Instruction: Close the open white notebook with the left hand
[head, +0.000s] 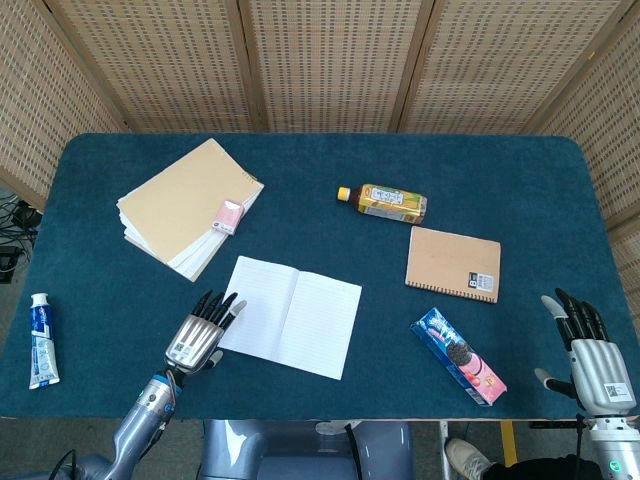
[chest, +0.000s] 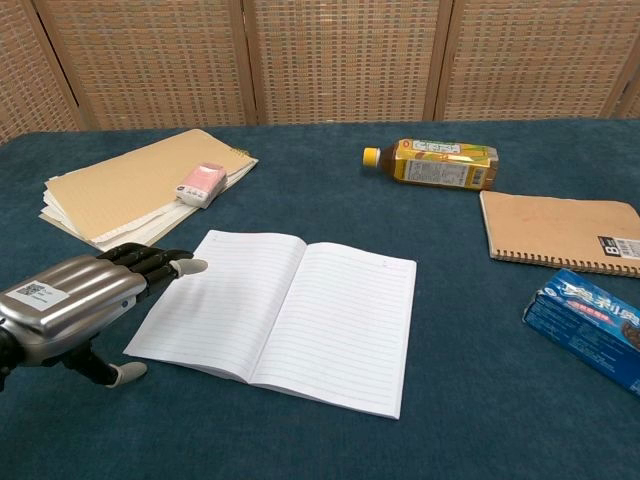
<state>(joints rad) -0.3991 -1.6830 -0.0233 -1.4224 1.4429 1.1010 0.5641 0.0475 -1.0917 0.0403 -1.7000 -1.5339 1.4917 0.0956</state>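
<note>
The white notebook (head: 290, 315) (chest: 280, 312) lies open and flat on the blue table, its lined pages facing up. My left hand (head: 200, 335) (chest: 80, 300) hovers at the notebook's left edge, palm down, fingers stretched out and apart, holding nothing. Its fingertips (chest: 183, 266) reach the left page's outer edge; whether they touch it I cannot tell. My right hand (head: 587, 350) stands at the table's near right corner, fingers apart and empty, far from the notebook. It does not appear in the chest view.
A stack of tan notebooks (head: 185, 205) with a pink eraser (head: 230, 215) lies at the far left. A yellow drink bottle (head: 385, 203), a brown spiral notebook (head: 453, 263) and a blue cookie pack (head: 457, 355) lie to the right. A toothpaste tube (head: 40, 340) lies at the left edge.
</note>
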